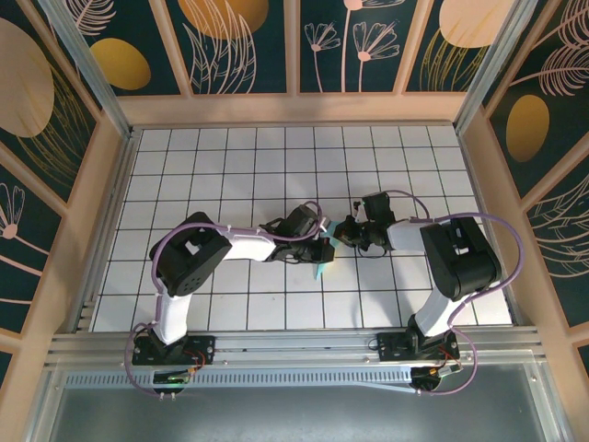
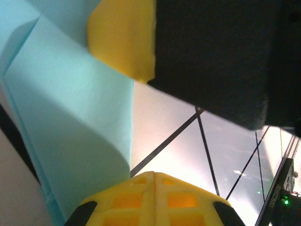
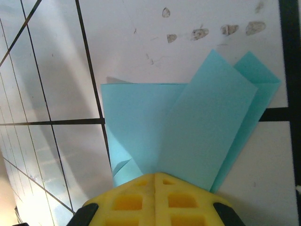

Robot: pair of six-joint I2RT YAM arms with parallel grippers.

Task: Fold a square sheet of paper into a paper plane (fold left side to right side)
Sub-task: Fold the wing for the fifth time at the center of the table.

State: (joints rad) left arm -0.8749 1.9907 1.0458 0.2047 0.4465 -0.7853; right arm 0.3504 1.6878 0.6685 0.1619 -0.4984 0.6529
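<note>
– Near the middle of the worktop [image 1: 230, 166], what is seen of the left gripper [image 1: 316, 250]?
– Its jaws are seen fully closed, with the tip lowered over the sheet of paper [image 1: 319, 268]. Whether a layer is pinched cannot be told. In its wrist view the paper is seen running alongside the closed fingers.
– Where is the paper found?
– It is found between the two arms, partly under the left gripper's tip and well away from every edge of the worktop. It is not lying as a flat square: several creased layers are overlapped and one flap is raised.
– And the right gripper [image 1: 348, 234]?
– Its jaws are closed too. In its wrist view the folded layers are fanned out from under its fingertips. Whether the paper is pinned or pinched there cannot be settled.
– Which step is judged to be in hand?
– A later fold, probably a crease being pressed. A finished dart is not yet seen.
– What is called for next?
– One side should be anchored while the loose flap is carried from left to right and flattened along its crease, without the thin layers being dragged.
</note>
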